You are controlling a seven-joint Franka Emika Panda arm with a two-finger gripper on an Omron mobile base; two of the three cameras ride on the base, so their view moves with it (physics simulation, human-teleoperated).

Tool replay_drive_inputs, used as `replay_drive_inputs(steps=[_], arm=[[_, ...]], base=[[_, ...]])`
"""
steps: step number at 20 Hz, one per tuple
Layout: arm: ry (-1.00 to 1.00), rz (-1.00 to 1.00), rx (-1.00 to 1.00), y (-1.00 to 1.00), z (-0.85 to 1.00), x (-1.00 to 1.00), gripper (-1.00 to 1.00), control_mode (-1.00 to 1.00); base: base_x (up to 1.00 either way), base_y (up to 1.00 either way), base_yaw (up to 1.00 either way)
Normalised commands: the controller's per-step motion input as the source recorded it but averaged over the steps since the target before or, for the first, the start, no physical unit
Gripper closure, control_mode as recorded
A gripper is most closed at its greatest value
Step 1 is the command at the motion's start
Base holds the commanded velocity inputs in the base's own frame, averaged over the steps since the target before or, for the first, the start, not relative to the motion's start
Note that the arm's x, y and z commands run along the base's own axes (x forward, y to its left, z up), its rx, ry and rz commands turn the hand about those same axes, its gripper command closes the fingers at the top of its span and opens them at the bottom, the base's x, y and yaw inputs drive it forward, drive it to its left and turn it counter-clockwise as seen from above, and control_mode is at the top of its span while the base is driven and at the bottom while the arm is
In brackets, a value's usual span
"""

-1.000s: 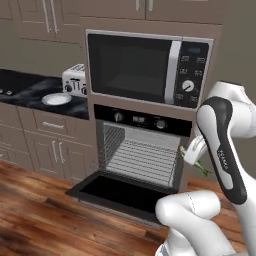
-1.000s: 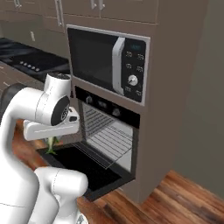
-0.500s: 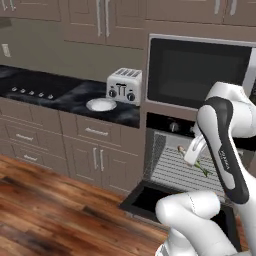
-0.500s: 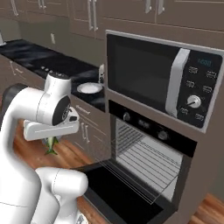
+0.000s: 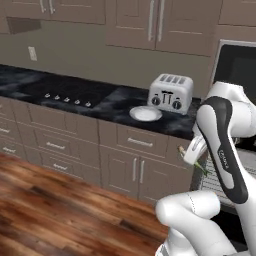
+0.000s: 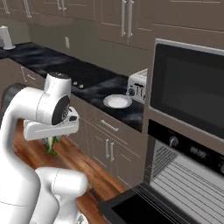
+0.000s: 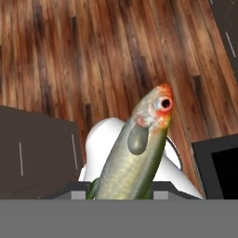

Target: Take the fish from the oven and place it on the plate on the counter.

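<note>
We have the fish (image 7: 137, 153) pinched in the gripper (image 7: 122, 186), jaws pressed on its middle; head points away from the hand, orange snout and eye toward the wood floor (image 7: 83, 56). In the right base view it hangs green below the hand (image 6: 51, 144), low, over the floor and near the robot's own base. In the left base view a sliver of it shows beside the forearm (image 5: 201, 165).

The oven (image 6: 183, 175) stands open on the right, door down, wire racks bare as far as we can tell. So the carry is under way; the placing is what remains.

The plate (image 5: 145, 114) sits on the counter (image 5: 75, 95), just in front of the toaster (image 5: 169, 92), near the counter's front edge, to the right of the stovetop (image 5: 62, 95). It looks bare.

For the step in hand, as we judge it:
- lift first; the fish hangs below counter height, and the counter edge and drawer fronts lie between
- approach from the front, staying short of the toaster
- bring the fish over the plate's middle, lower until it nearly touches, then let go
- fish is slender, held around its middle; move gently so it does not swing or slip
</note>
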Motion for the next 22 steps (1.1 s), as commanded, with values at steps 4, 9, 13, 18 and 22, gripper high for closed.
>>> replay_drive_inputs(steps=[4, 9, 13, 18, 22], arm=[[0.00, 0.00, 0.00, 0.00, 0.00, 0.00, 1.00, 1.00], [0.00, 0.00, 0.00, 0.00, 0.00, 0.00, 1.00, 1.00], [0.00, 0.00, 0.00, 0.00, 0.00, 0.00, 1.00, 1.00], [0.00, 0.00, 0.00, 0.00, 0.00, 0.00, 1.00, 1.00], [0.00, 0.00, 0.00, 0.00, 0.00, 0.00, 1.00, 1.00]], base=[[0.98, 0.79, -0.16], [0.93, 0.71, -0.44], [0.74, 0.66, -0.60], [0.77, 0.26, -0.67], [0.69, 0.00, -0.71]])
